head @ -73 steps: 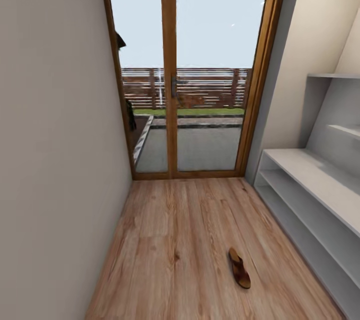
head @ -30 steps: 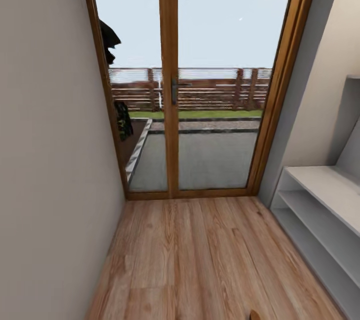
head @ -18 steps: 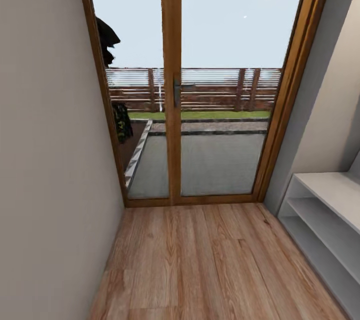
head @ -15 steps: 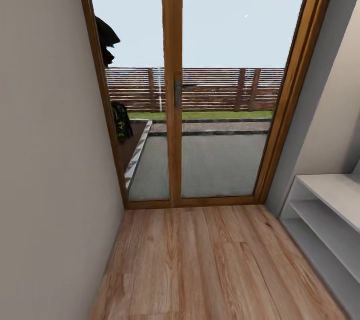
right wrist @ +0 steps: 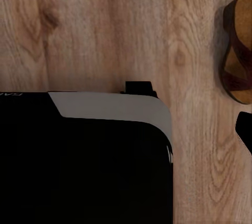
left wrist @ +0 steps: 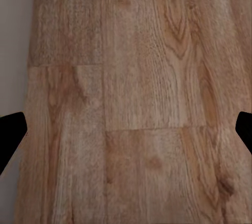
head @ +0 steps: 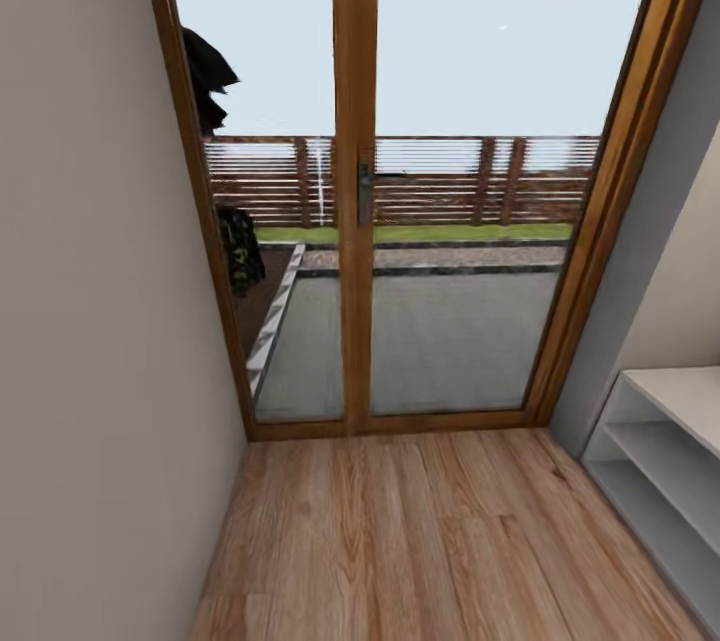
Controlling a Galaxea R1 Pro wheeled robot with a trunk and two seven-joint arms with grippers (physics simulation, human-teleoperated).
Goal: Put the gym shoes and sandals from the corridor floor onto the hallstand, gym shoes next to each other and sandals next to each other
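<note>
One dark brown sandal [right wrist: 239, 51] lies on the corridor floor [right wrist: 131, 24] in the right wrist view, beside my dark base. My right gripper [right wrist: 126, 129] hangs above the floor; one black fingertip [right wrist: 245, 127] shows near the sandal and the other is lost against the base, so the jaws look spread wide. My left gripper [left wrist: 126, 135] is open over bare planks [left wrist: 136, 77], fingertips [left wrist: 10, 137] far apart, holding nothing. The hallstand [head: 660, 441] shows its pale end and two open shelves at the head view's lower right. The gym shoes are out of view.
A wood-framed glass door [head: 355, 221] closes the corridor straight ahead, with a terrace and fence beyond. A plain wall [head: 90, 321] runs along the left. My black and grey base [right wrist: 84, 156] stands on the floor close to the sandal.
The head camera has moved forward toward the door. The sandal has slid out of the bottom of the head view, and less of the hallstand shows at the right.
</note>
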